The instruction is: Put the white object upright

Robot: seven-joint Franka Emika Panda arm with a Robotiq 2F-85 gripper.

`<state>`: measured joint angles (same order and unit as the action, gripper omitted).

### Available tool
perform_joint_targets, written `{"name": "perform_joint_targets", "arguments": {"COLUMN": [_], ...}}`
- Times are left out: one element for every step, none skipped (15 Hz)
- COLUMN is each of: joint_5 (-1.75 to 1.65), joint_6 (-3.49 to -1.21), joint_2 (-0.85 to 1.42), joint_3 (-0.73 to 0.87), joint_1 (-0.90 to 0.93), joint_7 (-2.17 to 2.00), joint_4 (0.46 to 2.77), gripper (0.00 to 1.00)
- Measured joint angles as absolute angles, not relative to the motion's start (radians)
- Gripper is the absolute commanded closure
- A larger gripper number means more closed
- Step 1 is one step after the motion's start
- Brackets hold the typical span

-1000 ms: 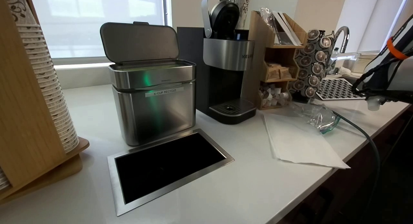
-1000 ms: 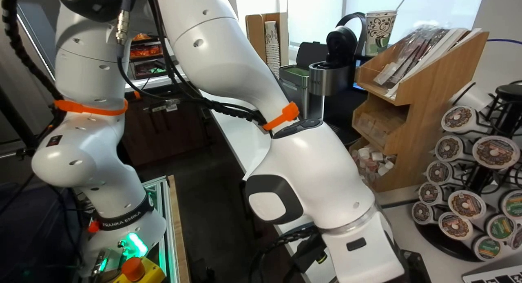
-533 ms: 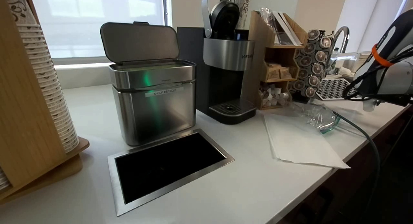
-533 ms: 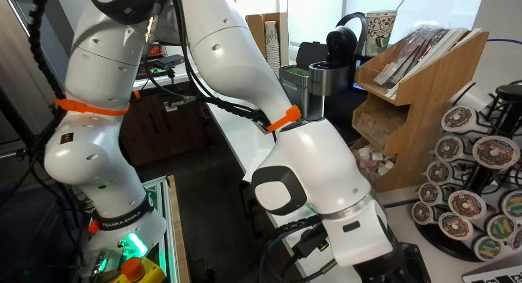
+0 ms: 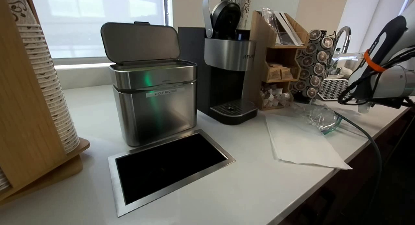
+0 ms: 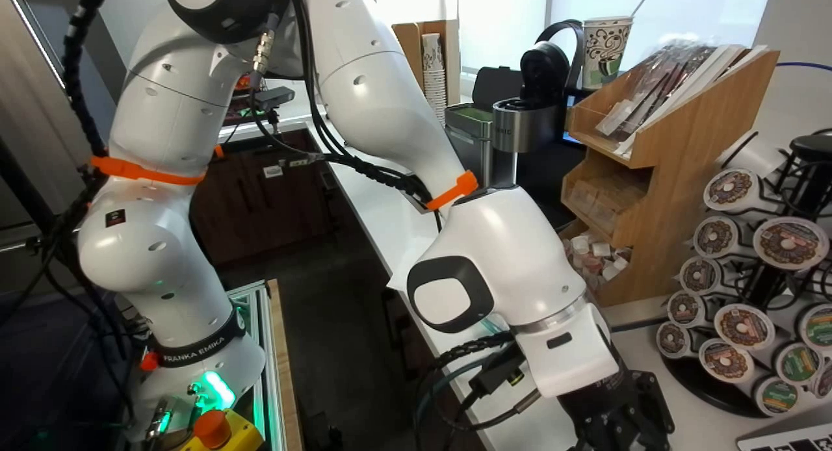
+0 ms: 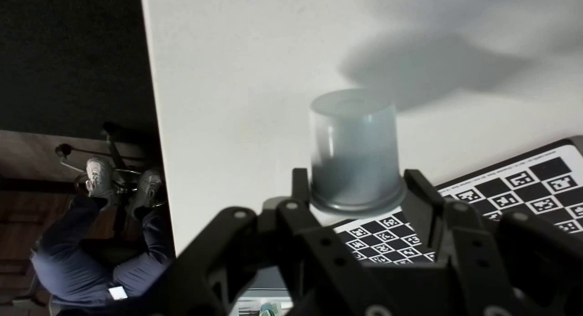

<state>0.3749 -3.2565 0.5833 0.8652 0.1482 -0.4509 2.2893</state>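
Observation:
The white object is a small translucent whitish cup, seen between the fingertips of my gripper in the wrist view. Its wide rim is toward the gripper and its closed base points away. The gripper is shut on the cup near the rim. In an exterior view the cup hangs base down below the wrist, apart from the counter as far as I can tell. In an exterior view the black gripper is cut by the bottom edge, and its fingertips are out of frame there.
A checkered board lies on the white counter, whose edge runs along the left. A pod carousel, wooden organizer, coffee maker, plastic bag, paper and recycle bin stand or lie along it.
The arm and the cup have moved together leftward and slightly lower in an exterior view. In an exterior view the wrist has shifted so that more of the gripper shows.

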Motion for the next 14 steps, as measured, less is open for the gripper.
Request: {"name": "perform_joint_targets", "arguments": {"joint_5": [0.375,0.375,0.375,0.375,0.382,0.392,0.402,0.412,0.422,0.432,0.444,0.455,0.462,0.466], "joint_6": [-3.256,-3.256,-3.256,-3.256,-3.256,-3.256,-3.257,-3.258,-3.258,-3.261,-3.267,-3.277,-3.287,-3.301], "joint_2": [0.588,0.594,0.599,0.604,0.608,0.613,0.619,0.624,0.629,0.634,0.639,0.645,0.653,0.661], "joint_3": [0.868,0.871,0.875,0.878,0.880,0.882,0.885,0.888,0.892,0.895,0.897,0.900,0.905,0.913], "joint_1": [0.155,0.161,0.167,0.173,0.179,0.184,0.190,0.197,0.204,0.212,0.219,0.227,0.237,0.249], "joint_7": [-0.453,-0.455,-0.458,-0.462,-0.463,-0.463,-0.463,-0.463,-0.463,-0.463,-0.463,-0.463,-0.465,-0.470], "joint_4": [2.289,2.289,2.290,2.290,2.291,2.291,2.291,2.292,2.292,2.292,2.293,2.294,2.297,2.302], "gripper": [0.71,0.71,0.71,0.71,0.71,0.71,0.71,0.71,0.71,0.71,0.71,0.71,0.71,0.71]}}
